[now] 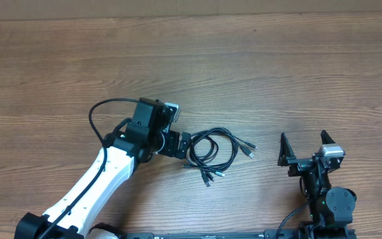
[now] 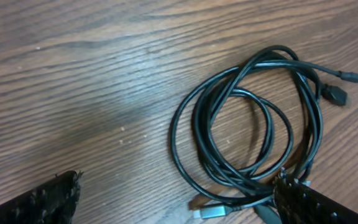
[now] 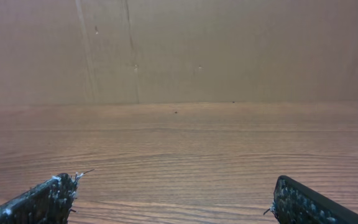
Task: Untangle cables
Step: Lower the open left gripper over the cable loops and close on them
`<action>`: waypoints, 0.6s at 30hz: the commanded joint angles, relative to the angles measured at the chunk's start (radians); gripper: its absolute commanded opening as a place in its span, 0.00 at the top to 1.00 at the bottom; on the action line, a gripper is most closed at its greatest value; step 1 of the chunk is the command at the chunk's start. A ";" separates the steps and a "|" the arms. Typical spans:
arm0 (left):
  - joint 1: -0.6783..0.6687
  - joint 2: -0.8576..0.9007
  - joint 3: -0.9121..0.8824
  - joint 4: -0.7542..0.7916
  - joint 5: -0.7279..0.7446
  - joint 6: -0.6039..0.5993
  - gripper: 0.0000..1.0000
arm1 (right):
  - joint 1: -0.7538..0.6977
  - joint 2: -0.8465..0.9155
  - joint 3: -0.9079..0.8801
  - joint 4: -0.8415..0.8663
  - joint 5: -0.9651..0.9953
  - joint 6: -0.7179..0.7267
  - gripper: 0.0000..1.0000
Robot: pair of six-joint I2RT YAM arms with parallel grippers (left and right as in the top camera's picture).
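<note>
two pairs of jaws agape, seemingly three black cables (image 1: 207, 147) coiled together

The brown wood-grain bench (image 1: 277, 60) carried the cables (image 1: 207, 151), thin and black, lying flat on it in one loose overlapping coil. Their plug ends (image 1: 249, 149) splayed out beyond the loops, resting on bare wood.

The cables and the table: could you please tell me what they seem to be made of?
The cables look sheathed in black rubber or plastic, smooth and slightly shiny; one plug tip looks silvery, probably metal. The table shows brown wood grain, matte; solid wood or laminate, I cannot tell.
</note>
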 commanded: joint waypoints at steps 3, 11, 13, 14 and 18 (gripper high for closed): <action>-0.050 0.008 0.022 -0.017 0.011 -0.030 0.00 | 0.006 -0.010 -0.010 0.005 0.013 0.006 0.00; -0.121 0.008 0.022 -0.062 -0.208 -0.170 0.00 | 0.005 -0.010 -0.010 0.005 0.013 0.006 0.00; -0.121 0.011 0.022 -0.065 -0.207 -0.171 0.00 | 0.005 -0.010 -0.010 0.005 0.013 0.006 0.00; -0.121 0.016 0.022 -0.062 -0.207 -0.171 0.00 | 0.005 -0.010 -0.010 0.006 0.013 0.006 0.00; -0.122 0.052 0.022 -0.040 -0.224 -0.193 0.00 | 0.005 -0.010 -0.010 0.005 0.013 0.006 0.00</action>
